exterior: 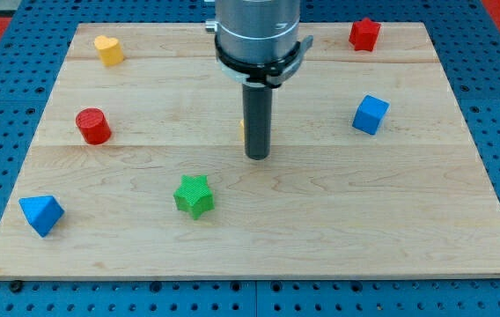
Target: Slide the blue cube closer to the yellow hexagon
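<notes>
unmarked wooden board (338, 220); tool tip (258, 157) left of blue cube (371, 114)

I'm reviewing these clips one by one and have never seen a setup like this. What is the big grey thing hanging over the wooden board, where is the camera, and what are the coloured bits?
The grey cylinder is the end of a robot arm. It has no claw, only a straight dark rod; my tip slides on the light wooden board and pushes blocks. Nothing is held.

There is one camera; where it is mounted is unknown.

On the board: a blue cube at the view's right, a red star-shaped block at the top right, a yellow heart-like block at the top left, a red cylinder at the left, a blue triangular block at the bottom left, and a green star-shaped block below the rod. A sliver of yellow block shows behind the rod; its shape is hidden.

My tip touches no visible block.
</notes>
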{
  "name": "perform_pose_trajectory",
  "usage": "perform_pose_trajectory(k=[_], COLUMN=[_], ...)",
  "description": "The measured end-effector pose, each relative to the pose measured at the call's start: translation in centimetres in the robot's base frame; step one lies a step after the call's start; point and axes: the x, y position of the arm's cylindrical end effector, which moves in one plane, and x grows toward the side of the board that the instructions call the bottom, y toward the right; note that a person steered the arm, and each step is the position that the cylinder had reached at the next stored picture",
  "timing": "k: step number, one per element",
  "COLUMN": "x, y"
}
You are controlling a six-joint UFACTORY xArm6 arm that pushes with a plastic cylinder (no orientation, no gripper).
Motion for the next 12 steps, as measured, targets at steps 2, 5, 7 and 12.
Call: perform_pose_trajectory(k=[2,5,7,12], x=[2.3,2.8,-3.9,-7.7], y=[9.9,24.9,24.9,16.7])
